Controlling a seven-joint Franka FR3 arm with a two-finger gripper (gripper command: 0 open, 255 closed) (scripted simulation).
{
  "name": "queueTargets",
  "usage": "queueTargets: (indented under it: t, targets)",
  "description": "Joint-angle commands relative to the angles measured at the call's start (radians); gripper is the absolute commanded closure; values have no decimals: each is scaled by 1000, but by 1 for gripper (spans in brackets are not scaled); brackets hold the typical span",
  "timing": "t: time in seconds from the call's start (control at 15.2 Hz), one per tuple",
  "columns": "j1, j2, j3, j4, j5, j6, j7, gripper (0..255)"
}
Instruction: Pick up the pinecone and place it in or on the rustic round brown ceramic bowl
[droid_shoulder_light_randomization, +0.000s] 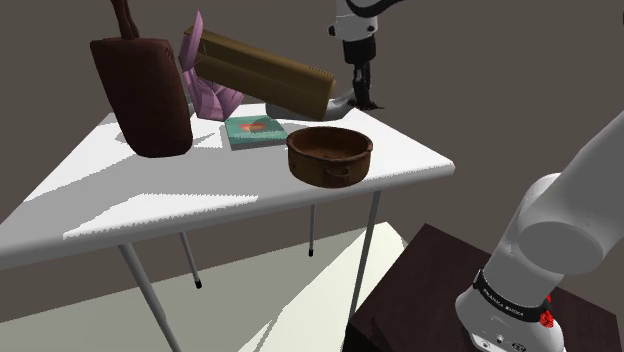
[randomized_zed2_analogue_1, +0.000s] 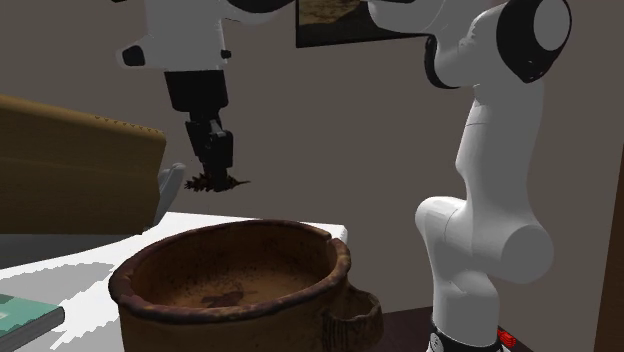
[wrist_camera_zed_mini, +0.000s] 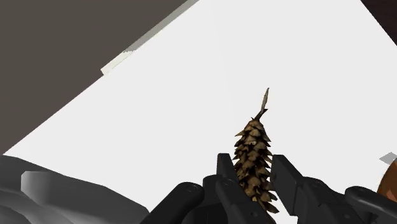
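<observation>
White table (droid_shoulder_light_randomization: 200, 205) lies under jaws clasping a brown pinecone (wrist_camera_zed_mini: 254, 159) near the brown bowl (droid_shoulder_light_randomization: 330, 168); arm-base lettering (droid_shoulder_light_randomization: 508, 298) unreadable.

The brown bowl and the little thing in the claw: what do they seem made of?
The bowl: looks like rough earthenware, matte mottled brown with an uneven rim, though the render leaves it open. The pinecone: woody, dry brown overlapping scales and a thin stem.
</observation>
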Motion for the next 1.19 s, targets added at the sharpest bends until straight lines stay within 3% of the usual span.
queueTargets:
  t: [0.0, 0.59, 1.12]
  targets:
    - [0, 3, 1, 30, 0, -26, -5, 255]
    - [0, 32, 6, 175, -4, -140, -31, 255]
    - [79, 31, 128, 207, 46, -221, 159, 255]
